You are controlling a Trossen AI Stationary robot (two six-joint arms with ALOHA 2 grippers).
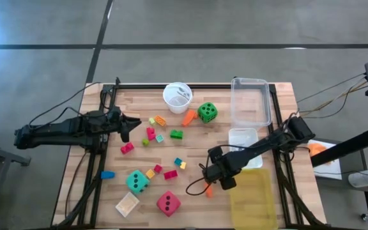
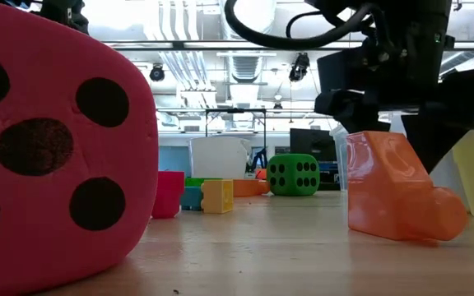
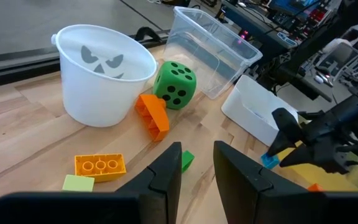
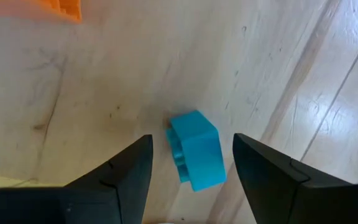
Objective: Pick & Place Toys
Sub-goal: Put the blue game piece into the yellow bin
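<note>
The red-pink die (image 1: 168,203) sits at the near edge of the table, the tan tile (image 1: 127,204) beside it and the teal die (image 1: 137,181) just behind. Right of them the right gripper (image 1: 211,181) hangs low by the yellow bin (image 1: 253,201), its fingers apart around a small blue block (image 4: 195,158); whether they actually pinch it I can't quite tell. An orange block (image 2: 393,197) lies alongside. Farther back, the left gripper (image 1: 135,122) waits, fingers nearly together, empty. The green die (image 1: 207,112) rests near the white cup (image 1: 177,97).
</note>
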